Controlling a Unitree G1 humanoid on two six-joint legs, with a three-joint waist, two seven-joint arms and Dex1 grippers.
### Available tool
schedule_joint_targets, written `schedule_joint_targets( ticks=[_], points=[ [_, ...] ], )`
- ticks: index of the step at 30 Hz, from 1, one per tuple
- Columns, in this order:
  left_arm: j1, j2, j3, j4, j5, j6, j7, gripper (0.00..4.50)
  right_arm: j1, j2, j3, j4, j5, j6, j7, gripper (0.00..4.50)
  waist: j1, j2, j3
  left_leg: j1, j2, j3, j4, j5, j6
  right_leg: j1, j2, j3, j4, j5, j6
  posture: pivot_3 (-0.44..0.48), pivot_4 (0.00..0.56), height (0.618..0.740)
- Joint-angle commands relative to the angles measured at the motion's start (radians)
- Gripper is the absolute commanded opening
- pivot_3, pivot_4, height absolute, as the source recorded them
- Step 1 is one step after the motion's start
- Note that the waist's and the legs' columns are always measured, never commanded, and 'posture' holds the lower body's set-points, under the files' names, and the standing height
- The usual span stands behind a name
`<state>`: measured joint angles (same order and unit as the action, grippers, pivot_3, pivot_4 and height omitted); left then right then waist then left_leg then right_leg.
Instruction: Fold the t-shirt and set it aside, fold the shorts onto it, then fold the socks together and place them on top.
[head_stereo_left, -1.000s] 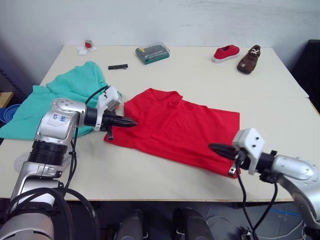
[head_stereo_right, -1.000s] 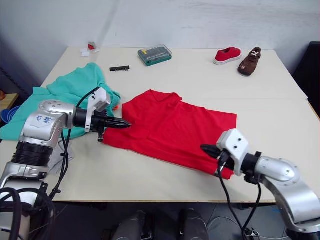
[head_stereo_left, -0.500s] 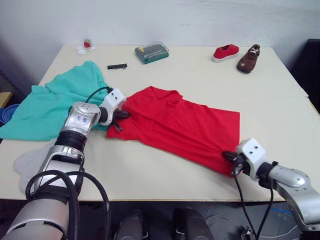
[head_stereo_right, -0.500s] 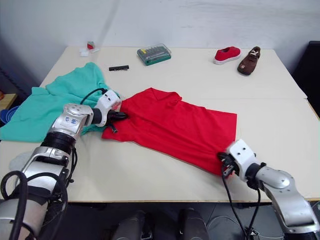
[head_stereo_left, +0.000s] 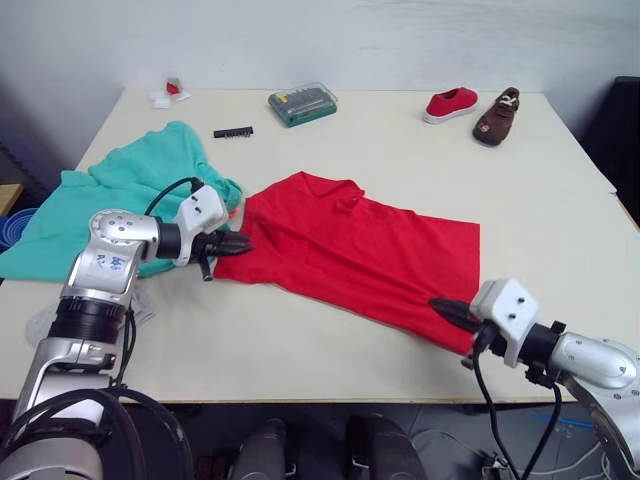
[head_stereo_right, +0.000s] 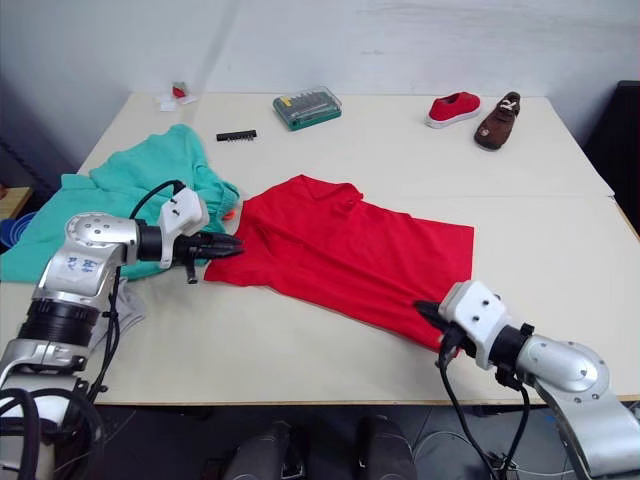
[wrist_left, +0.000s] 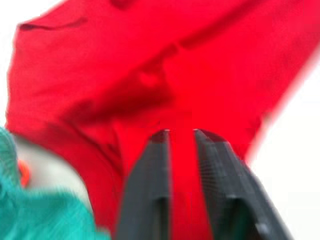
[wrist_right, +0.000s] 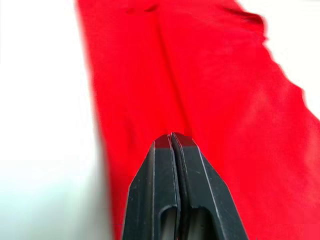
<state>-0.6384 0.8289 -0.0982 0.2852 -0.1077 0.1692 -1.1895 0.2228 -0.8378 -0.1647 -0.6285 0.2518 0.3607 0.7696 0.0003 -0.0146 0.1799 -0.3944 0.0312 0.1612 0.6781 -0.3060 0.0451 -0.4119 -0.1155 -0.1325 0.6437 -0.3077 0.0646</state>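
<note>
1. Left eye view: t-shirt, red, lies spread across the middle of the table, not yet folded; the placing suits a fold taken from its two ends.
2. Left gripper sits at the shirt's edge beside the shorts; its wrist view shows the fingers slightly parted over red cloth, nothing held.
3. Right gripper lies at the shirt's opposite near corner; fingers pressed together, whether cloth is caught between them cannot be told.
4. Shorts, teal, bunched at the table's left edge, touching the shirt's left end, awaiting their turn.
5. Writing: a small label on the left arm, unreadable.
</note>
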Motion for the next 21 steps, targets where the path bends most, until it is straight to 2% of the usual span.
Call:
schedule_joint_targets(
  ticks=[1, 4, 8, 10, 16, 19, 21],
  points=[
    [0.056, 0.073, 0.002, -0.059, 0.015, -0.16, -0.086, 2.2, 0.07, -0.033, -0.042, -0.052, -0.04, -0.037, 0.028, 1.32, 0.001, 0.0, 0.0, 0.0, 0.0, 0.0, 0.0, 0.0, 0.0, 0.0, 0.0, 0.0, -0.001, 0.0, 0.0, 0.0, 0.15, 0.74],
    [0.073, 0.091, 0.008, -0.064, 0.01, -0.191, -0.104, 3.2, 0.124, -0.038, -0.065, -0.05, -0.067, -0.059, 0.034, 2.4, 0.006, 0.0, 0.0, 0.0, 0.0, -0.001, -0.001, -0.001, 0.0, 0.0, -0.001, 0.0, -0.001, 0.0, 0.0, 0.0, 0.15, 0.74],
    [0.048, 0.085, -0.018, 0.011, 0.094, -0.303, -0.062, 4.47, 0.155, -0.019, -0.074, -0.012, -0.104, -0.096, 0.021, 3.78, 0.005, 0.0, 0.0, 0.0, 0.0, -0.001, -0.001, -0.001, 0.001, 0.0, -0.001, 0.0, -0.001, 0.0, 0.0, 0.0, 0.15, 0.74],
    [0.012, 0.056, -0.033, 0.067, 0.142, -0.347, 0.0, 4.5, 0.139, -0.007, -0.06, 0.023, -0.139, -0.117, -0.006, 4.47, 0.005, 0.0, 0.0, 0.0, 0.0, -0.001, -0.002, -0.001, 0.001, 0.0, -0.001, 0.0, -0.001, 0.0, 0.0, 0.0, 0.15, 0.74],
    [-0.05, 0.013, -0.081, 0.207, 0.234, -0.465, 0.076, 4.5, 0.097, -0.021, 0.0, 0.111, -0.218, -0.158, -0.009, 4.47, 0.0, 0.0, 0.0, 0.0, 0.0, 0.0, -0.002, -0.001, 0.001, 0.0, 0.0, -0.001, -0.001, 0.0, 0.0, 0.0, 0.15, 0.74],
    [-0.072, -0.005, -0.094, 0.259, 0.26, -0.506, 0.102, 4.5, 0.07, -0.022, 0.029, 0.151, -0.254, -0.185, -0.011, 3.83, -0.001, 0.0, 0.0, 0.002, 0.0, 0.001, -0.003, -0.001, 0.001, 0.001, 0.0, -0.001, -0.001, 0.0, 0.0, 0.0, 0.15, 0.74],
    [-0.078, -0.008, -0.102, 0.286, 0.27, -0.531, 0.102, 4.1, 0.06, -0.026, 0.046, 0.171, -0.278, -0.21, -0.01, 3.17, -0.001, 0.0, 0.0, 0.004, 0.0, 0.001, -0.002, -0.001, 0.001, 0.002, 0.0, 0.0, 0.0, 0.0, 0.0, 0.0, 0.15, 0.74]
  ],
)
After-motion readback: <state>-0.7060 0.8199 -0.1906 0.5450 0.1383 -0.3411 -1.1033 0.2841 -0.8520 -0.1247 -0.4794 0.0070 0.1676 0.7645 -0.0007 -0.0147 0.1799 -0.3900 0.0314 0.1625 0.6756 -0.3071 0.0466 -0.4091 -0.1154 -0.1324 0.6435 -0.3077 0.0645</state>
